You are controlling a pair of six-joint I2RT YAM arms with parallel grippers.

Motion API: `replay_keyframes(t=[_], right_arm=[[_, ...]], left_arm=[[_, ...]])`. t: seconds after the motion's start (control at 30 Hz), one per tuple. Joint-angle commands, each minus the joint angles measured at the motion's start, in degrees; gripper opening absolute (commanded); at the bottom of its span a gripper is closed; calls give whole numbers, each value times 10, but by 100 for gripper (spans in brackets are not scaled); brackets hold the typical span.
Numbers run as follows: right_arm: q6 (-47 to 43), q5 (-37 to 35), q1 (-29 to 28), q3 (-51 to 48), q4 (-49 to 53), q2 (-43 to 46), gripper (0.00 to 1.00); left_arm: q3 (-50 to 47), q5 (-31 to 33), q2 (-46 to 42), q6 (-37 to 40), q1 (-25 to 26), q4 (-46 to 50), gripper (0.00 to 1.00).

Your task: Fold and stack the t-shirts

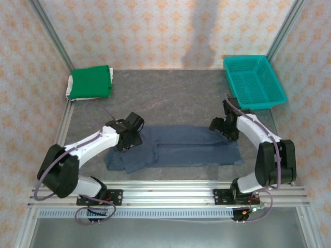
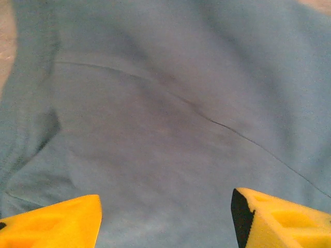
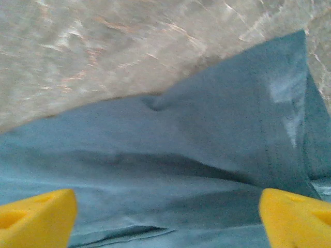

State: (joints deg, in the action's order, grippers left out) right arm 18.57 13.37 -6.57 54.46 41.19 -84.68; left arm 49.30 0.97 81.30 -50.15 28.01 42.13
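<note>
Grey speckled stone-look table (image 1: 170,98) takes up most of the top view, walled in by patterned paper. Across its lower middle we see the slate-blue t-shirt (image 1: 181,147), folded into a long band running left to right, its left end bunched and creased, its right end flat and square.

In the upper right corner sits a teal mesh basket (image 1: 254,82), well apart from the cloth. In the upper left corner we find the green t-shirt (image 1: 91,82), folded into a neat rectangle and lying on the white t-shirt (image 1: 69,88), of which a narrow edge peeks out at the left.

At the band's left end, the left gripper (image 1: 124,145) hangs over the rumpled fabric. Its wrist camera gives us yellow fingers spread wide (image 2: 165,217) above blue cloth (image 2: 170,129), with nothing pinched between them.

At the band's upper right corner we place the right gripper (image 1: 220,128). Its own camera shows the fingers likewise parted (image 3: 168,212) over the shirt's edge (image 3: 181,155), with bare table beyond it in the upper part of the frame.
</note>
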Motion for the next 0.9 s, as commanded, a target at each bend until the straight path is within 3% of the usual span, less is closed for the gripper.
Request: replay_keyframes(t=[0.0, 0.13, 0.53, 0.57, 0.63, 0.73, 0.87], right_arm=[[23, -48, 6, 11, 48, -9, 81], [29, -70, 7, -1, 62, -9, 70], [43, -164, 22, -23, 75, -63, 57], [42, -163, 22, -22, 65, -66, 51], [43, -156, 22, -11, 56, -71, 26], [46, -155, 23, -2, 43, -86, 7], [52, -202, 38, 16, 49, -96, 0]], left_arm=[[-9, 25, 32, -32, -29, -6, 65], [-10, 45, 74, -20, -68, -8, 58], [17, 76, 122, 46, -128, -5, 57], [22, 71, 125, 54, -128, -11, 57], [33, 68, 131, 64, -128, -13, 57], [44, 71, 141, 76, -128, -17, 56], [57, 76, 154, 95, -135, -18, 56]])
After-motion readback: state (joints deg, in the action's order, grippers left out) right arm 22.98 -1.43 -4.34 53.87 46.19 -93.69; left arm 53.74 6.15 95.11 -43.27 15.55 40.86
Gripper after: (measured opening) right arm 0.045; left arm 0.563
